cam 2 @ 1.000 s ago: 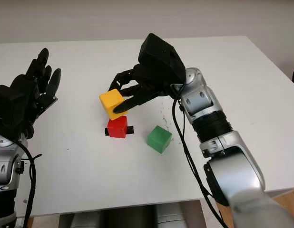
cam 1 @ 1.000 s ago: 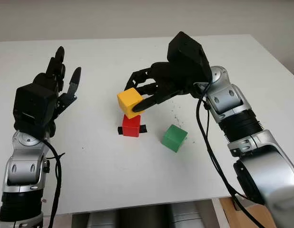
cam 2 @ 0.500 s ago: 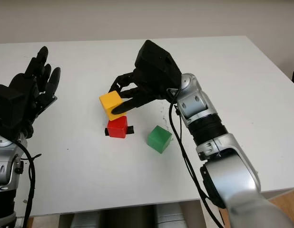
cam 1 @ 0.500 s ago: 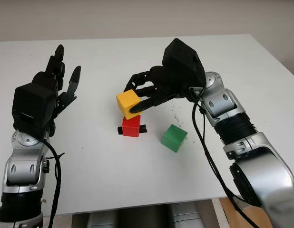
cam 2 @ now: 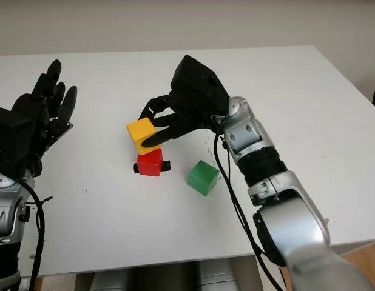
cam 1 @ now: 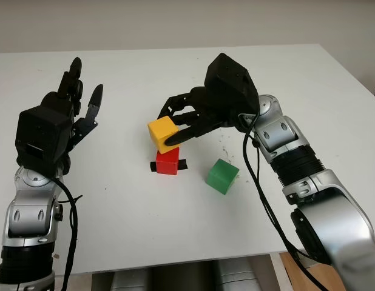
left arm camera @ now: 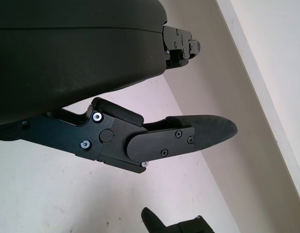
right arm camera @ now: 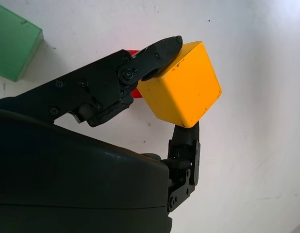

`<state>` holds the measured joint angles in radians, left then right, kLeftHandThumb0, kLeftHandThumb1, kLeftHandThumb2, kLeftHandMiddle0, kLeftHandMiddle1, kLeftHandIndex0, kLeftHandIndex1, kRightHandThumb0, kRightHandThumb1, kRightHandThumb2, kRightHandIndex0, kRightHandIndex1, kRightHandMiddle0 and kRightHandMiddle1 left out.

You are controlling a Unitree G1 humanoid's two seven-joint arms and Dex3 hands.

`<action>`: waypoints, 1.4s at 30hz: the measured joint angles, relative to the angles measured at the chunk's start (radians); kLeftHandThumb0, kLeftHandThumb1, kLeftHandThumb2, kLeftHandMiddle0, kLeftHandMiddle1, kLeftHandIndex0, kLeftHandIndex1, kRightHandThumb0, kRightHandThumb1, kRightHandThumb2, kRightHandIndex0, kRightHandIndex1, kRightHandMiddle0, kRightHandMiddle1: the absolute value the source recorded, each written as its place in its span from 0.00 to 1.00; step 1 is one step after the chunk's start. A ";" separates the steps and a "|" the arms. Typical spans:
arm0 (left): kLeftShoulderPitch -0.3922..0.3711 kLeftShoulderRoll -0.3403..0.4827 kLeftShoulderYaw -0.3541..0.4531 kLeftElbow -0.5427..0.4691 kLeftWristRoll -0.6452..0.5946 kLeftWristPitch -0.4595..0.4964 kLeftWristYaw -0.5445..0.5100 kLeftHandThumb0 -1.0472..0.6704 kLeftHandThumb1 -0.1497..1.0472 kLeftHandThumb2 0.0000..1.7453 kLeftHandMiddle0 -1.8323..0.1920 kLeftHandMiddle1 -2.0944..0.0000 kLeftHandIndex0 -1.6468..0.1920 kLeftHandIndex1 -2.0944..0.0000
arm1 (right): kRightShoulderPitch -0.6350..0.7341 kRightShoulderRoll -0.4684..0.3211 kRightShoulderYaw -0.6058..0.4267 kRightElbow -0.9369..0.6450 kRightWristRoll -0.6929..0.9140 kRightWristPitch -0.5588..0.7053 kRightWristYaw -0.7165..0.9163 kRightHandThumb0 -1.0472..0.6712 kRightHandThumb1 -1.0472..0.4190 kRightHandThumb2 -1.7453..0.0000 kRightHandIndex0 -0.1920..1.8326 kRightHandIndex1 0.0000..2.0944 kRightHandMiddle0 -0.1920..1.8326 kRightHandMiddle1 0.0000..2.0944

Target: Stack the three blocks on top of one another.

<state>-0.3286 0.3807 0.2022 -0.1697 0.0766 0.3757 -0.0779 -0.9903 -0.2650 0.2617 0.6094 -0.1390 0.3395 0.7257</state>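
Near mid-table, the yellow block (cam 1: pixel 163 131) sits pinched in the right hand (cam 1: pixel 186 119), fingers (right arm camera: pixel 159 52) closed on opposite faces, block tilted w/ one corner down. It hangs directly above the red block (cam 1: pixel 167 161); cannot tell if the two touch. Red block stands on the white table (cam 1: pixel 145 224) over a short black marker strip (cam 1: pixel 182 163) that sticks out both sides. No brand, label or writing readable on any block or on either hand.

Green block (cam 1: pixel 222 176) lies alone toward the table's right-front, just beside the red one but apart from it, turned at an angle to the table edges. In the right wrist view the green block sits in the top-left corner, and a sliver of red shows behind the finger holding the yellow.

Left hand (cam 1: pixel 69 112) is held up over the table's left side, open, holding nothing, well apart from the blocks.

Vs. 1 s ago: yellow block has come down a little and shifted slightly left, now closer over the red; right arm's wrist has moved left w/ it. Left hand, red and green blocks unchanged.
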 measured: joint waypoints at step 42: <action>0.014 0.000 0.005 -0.003 -0.006 -0.003 -0.007 0.20 1.00 0.32 0.91 0.97 0.91 0.98 | 0.040 -0.012 0.031 0.001 -0.063 -0.094 0.029 0.27 0.09 0.97 0.15 0.01 0.16 0.47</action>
<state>-0.3146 0.3810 0.2068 -0.1729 0.0710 0.3722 -0.0845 -0.9499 -0.2767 0.2923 0.6108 -0.2024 0.2456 0.7545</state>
